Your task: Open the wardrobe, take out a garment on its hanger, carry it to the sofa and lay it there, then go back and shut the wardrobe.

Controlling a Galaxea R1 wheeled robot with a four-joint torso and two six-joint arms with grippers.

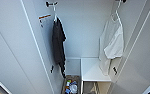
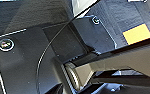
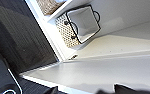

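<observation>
Fingers: cannot tell for the left gripper; fully open on the right. In the left wrist view the robot's own dark plate and bar block most of the frame, with dark floor and a yellow patch (image 2: pixel 136 33) beyond; no fingers can be made out, nothing seen held. In the right wrist view two dark tips sit at the frame edge, nothing seen held. That view looks along a white door panel (image 3: pixel 111 72) to a woven basket with a white lining and black handles, just beside the cabinet's white frame.

Head view: wardrobe (image 1: pixel 13 50) stands open, both doors swung wide to either side, interior fully exposed. No gripper near the clothes.

White T-shirt (image 1: pixel 113 42) hangs on the right side of the interior, on its white hanger (image 1: pixel 116 13), hook up at the top rail. Long axis vertical, collar up, hem down. It hangs turned partly edge-on to the camera, one sleeve bulging outward toward the opening. Its lower hem reaches down to a white shelf (image 1: pixel 94 72) at the back right; touching or not, cannot tell.

Black shirt (image 1: pixel 58 45) hangs on the left side from a rod end (image 1: pixel 51 4), also vertical, well apart from the white one. An orange-and-white label (image 1: pixel 44 17) is stuck on the left inner wall beside it.

A box of mixed small items (image 1: pixel 71 87) sits on the wardrobe floor, left of the shelf.
</observation>
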